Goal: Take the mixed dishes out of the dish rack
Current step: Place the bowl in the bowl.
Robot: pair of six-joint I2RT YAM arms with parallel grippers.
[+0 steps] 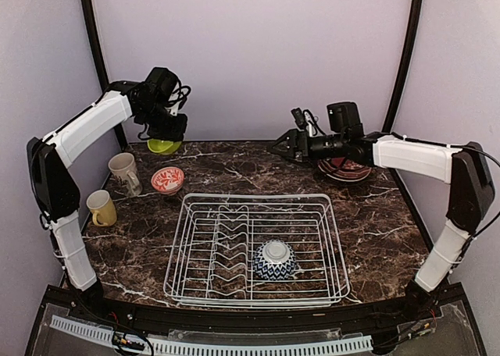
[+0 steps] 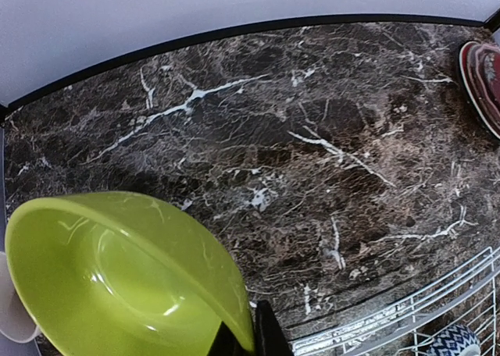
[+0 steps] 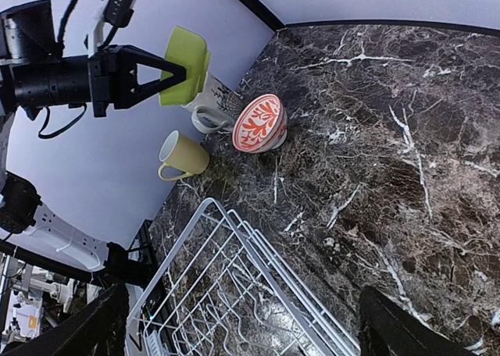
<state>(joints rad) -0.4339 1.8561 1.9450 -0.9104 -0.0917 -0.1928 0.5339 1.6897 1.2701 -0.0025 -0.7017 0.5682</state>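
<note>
My left gripper [image 1: 166, 132] is shut on the rim of the lime bowl [image 1: 164, 146] and holds it tilted above the table's far left; in the left wrist view the bowl [image 2: 117, 278] fills the lower left, its rim pinched between the fingers [image 2: 269, 332]. The white wire dish rack [image 1: 258, 196] sits at the centre front. The navy-zigzag bowl [image 1: 274, 260] lies upside down in it. My right gripper [image 1: 280, 147] is open and empty, above the table beyond the rack's far right corner.
The pink-white bowl [image 1: 167, 179], the cream mug [image 1: 125, 172] and the yellow mug [image 1: 101, 208] stand on the table left of the rack. A stack of plates [image 1: 344, 170], red on top, sits at the far right behind my right arm.
</note>
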